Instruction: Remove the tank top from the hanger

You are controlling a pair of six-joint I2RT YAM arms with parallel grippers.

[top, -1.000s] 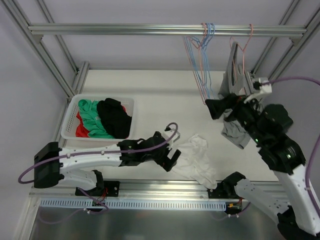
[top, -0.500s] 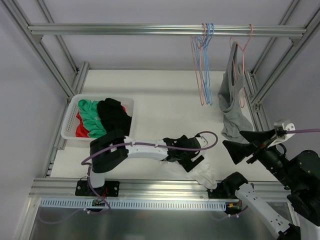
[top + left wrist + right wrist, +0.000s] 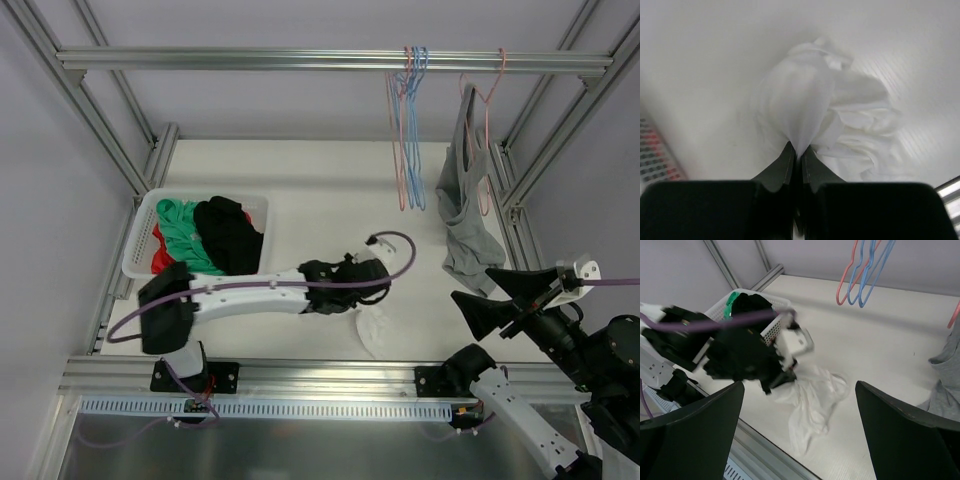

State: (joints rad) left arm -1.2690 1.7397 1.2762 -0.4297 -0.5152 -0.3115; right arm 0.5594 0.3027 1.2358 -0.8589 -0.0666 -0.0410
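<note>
My left pincer (image 3: 799, 150) is clamped on the white cloth (image 3: 805, 100); my right pincer (image 3: 470, 282) stands wide apart, empty.

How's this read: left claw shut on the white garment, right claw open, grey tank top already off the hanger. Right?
No: the grey tank top still hangs on the pink hanger, per the top external view. Rest stands: left claw shut on the white garment, right claw open.
</note>
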